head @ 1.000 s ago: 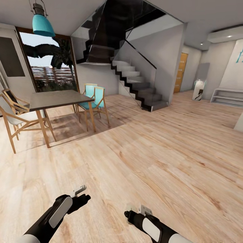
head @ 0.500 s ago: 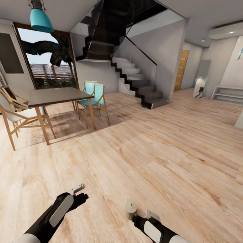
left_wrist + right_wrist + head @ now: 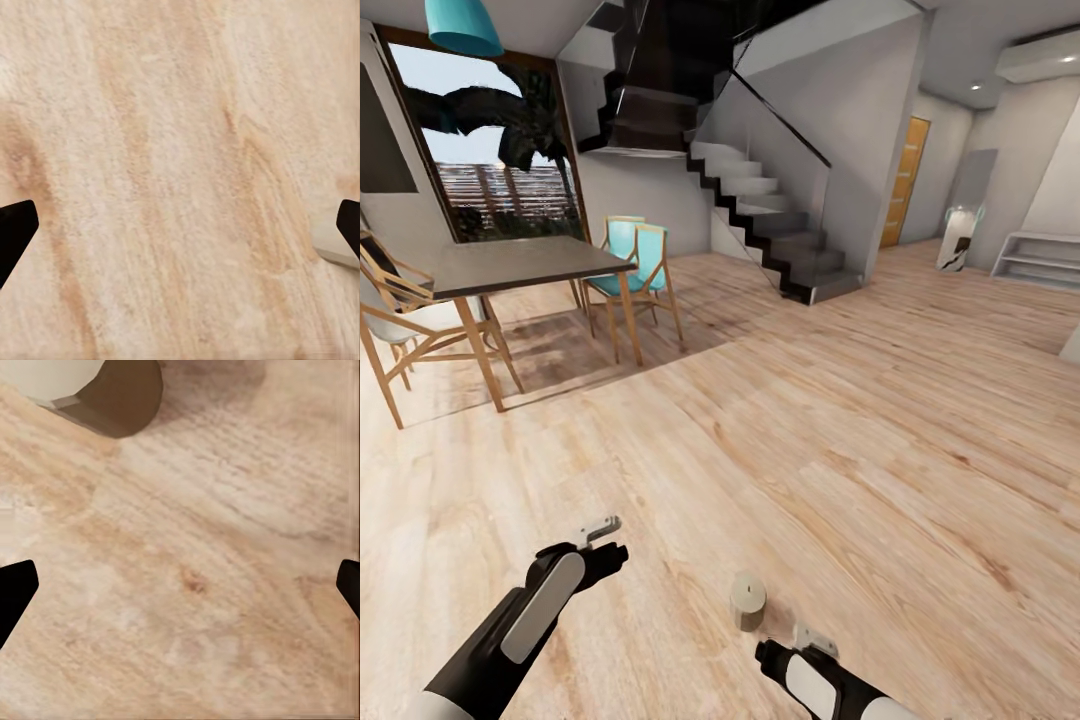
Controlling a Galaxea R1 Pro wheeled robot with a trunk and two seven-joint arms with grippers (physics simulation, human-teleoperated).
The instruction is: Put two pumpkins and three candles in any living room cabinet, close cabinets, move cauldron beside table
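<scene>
Judging from what lies before me, the task is barely begun: one candle [image 3: 748, 600] stands upright on the bare wood floor [image 3: 880, 450], just ahead of my right pincer [image 3: 800, 640], and it is not in any drawer. From here I see no pumpkin, no cauldron, no low brown cabinet and no grey table; ahead are only a dark-topped dining table [image 3: 525, 265] with slim wooden legs, its chairs [image 3: 640, 280] and a staircase [image 3: 770, 215]. My right pincer [image 3: 180, 585] is spread wide, its fingertips at the far sides of the wrist view with only floor between them, gripping nothing; the candle [image 3: 97, 390] sits apart from it, untouched. My left pincer [image 3: 180, 232] is spread just as wide over bare floor, also empty.
</scene>
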